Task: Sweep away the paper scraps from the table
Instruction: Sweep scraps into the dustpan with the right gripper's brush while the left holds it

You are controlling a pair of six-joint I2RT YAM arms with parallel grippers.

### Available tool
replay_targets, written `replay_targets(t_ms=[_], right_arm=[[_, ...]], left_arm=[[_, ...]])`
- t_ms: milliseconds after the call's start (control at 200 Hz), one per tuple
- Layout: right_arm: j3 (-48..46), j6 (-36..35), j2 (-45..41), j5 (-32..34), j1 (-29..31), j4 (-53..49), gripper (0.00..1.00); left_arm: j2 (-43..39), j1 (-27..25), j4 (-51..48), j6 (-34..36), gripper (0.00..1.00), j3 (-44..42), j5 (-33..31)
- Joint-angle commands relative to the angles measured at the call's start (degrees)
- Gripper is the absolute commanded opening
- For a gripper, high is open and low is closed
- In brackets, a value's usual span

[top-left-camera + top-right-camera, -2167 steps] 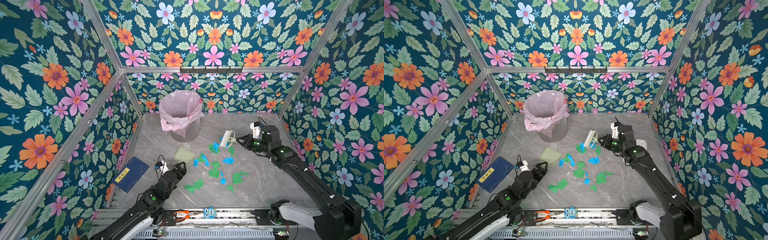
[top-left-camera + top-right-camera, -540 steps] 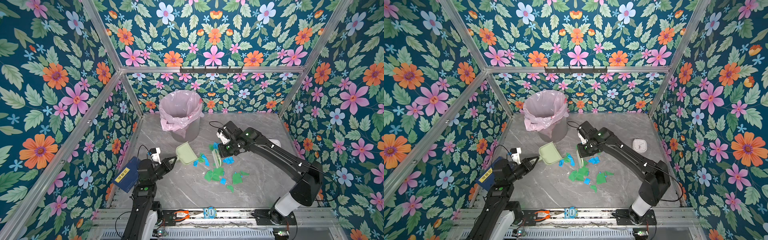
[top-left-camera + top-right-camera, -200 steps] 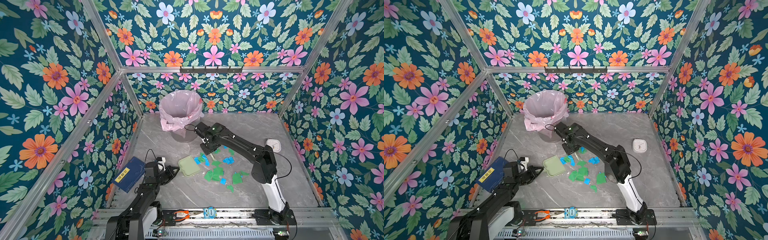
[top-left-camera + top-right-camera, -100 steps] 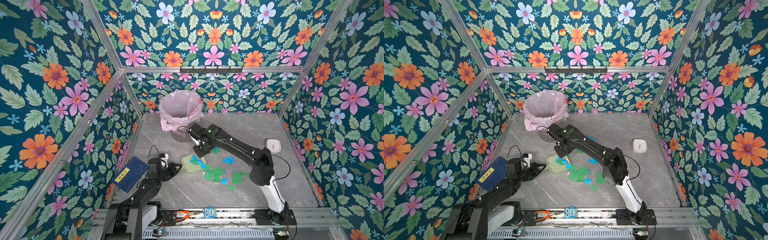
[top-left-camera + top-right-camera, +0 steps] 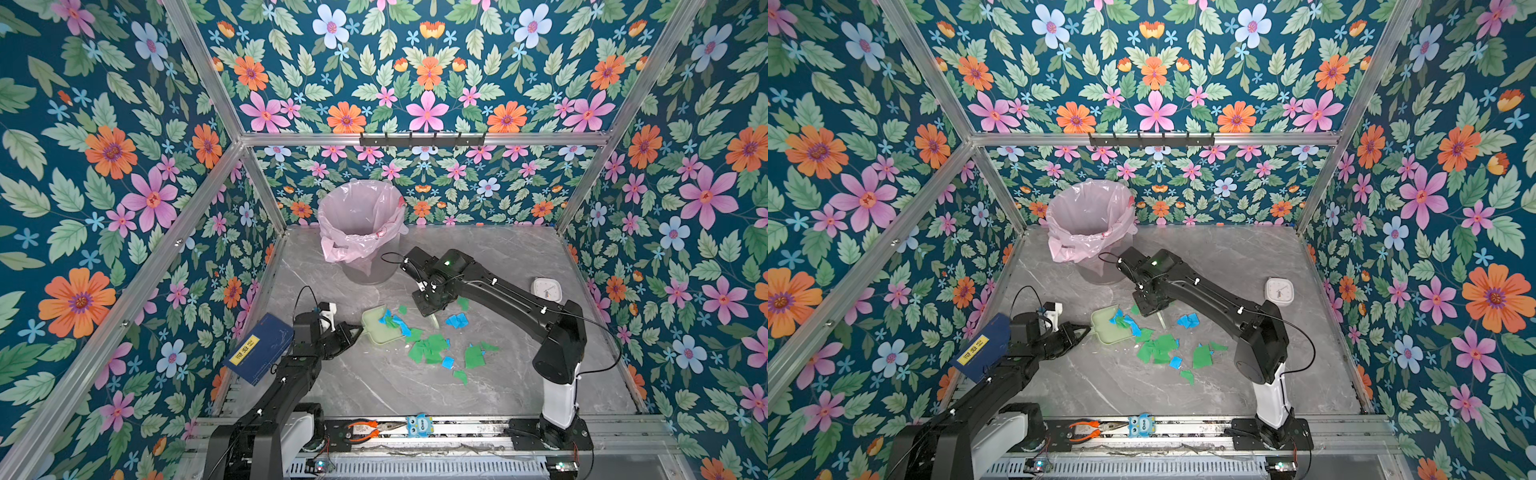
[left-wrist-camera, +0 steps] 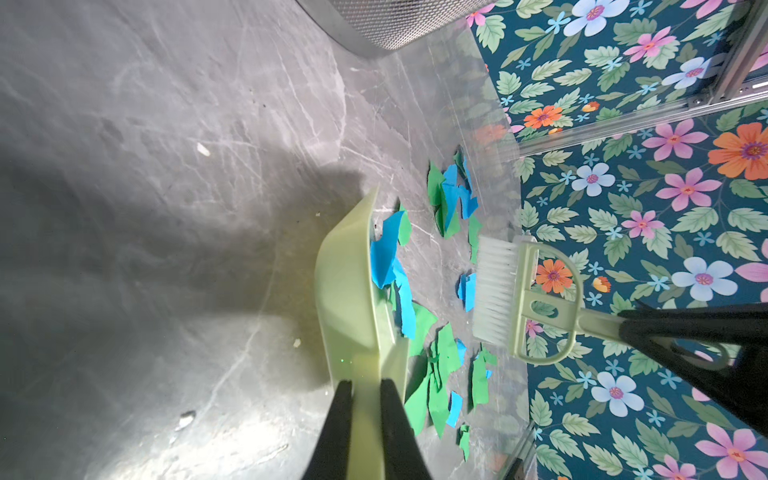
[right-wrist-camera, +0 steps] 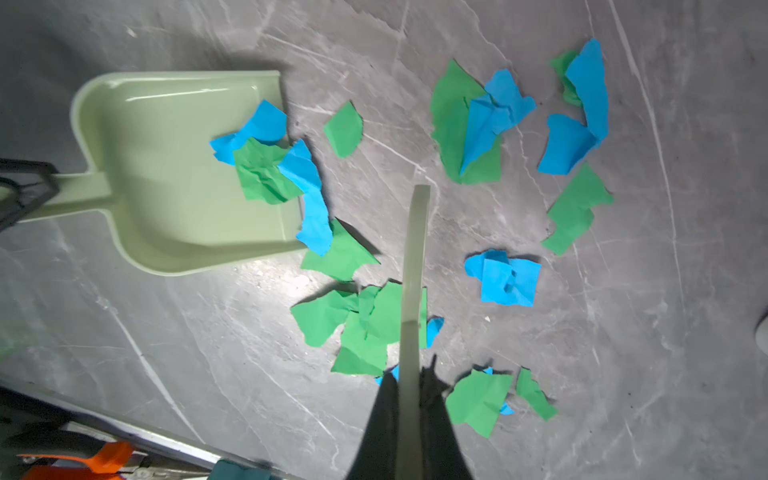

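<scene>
Green and blue paper scraps point(image 5: 428, 349) point(image 5: 1158, 347) lie spread over the middle of the grey marble table point(image 5: 395, 386). A pale green dustpan point(image 5: 372, 323) point(image 5: 1104, 326) point(image 7: 166, 166) rests on the table left of them. A few scraps point(image 7: 266, 166) lie across its open lip. My left gripper point(image 5: 357, 331) point(image 6: 365, 390) is shut on the dustpan's handle. My right gripper point(image 5: 432, 309) point(image 7: 409, 378) is shut on the handle of a pale green brush point(image 6: 498, 291) point(image 7: 415, 249). The white bristles hang over the scraps just right of the pan.
A bin lined with a pink bag point(image 5: 361, 224) stands at the back, close behind the right arm. A blue book point(image 5: 259, 349) leans at the left wall beside the left arm. A white clock point(image 5: 547, 289) lies at the right. Orange pliers point(image 5: 365, 428) lie on the front rail.
The right gripper swept the brush left to the dustpan's lip, then drew it back to the right. A few scraps now lie on the lip. The dustpan has turned and shifted a little to the right and front.
</scene>
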Motion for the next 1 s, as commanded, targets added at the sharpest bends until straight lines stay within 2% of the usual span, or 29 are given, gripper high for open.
replay_targets(t_ms=[0,315,585,770,995], right_arm=[[-2.54,3.7,-0.75,0.71,0.14,2.31,0.0],[-1.61,5.61,3.44,-3.66,0.01,6.55,0.0],[2.64,6.38,6.25,-11.89,0.09,8.26,0.0],[5.3,6.56,7.58,-14.88,0.31,9.44,0.0],[9.37,5.47,9.01,-11.76,0.23,6.62,0.0]], left_arm=[[-0.42,-0.03,-2.86,1.81,0.0,-0.43,0.0],[0.7,-2.22,-2.05,1.84,0.0,-0.55,0.84],[1.2,-2.62,-1.55,1.51,0.0,-0.55,0.93],[2.57,-2.64,2.02,0.29,0.0,-0.99,1.54],[3.19,-2.62,6.91,-1.87,0.0,-1.17,1.7]])
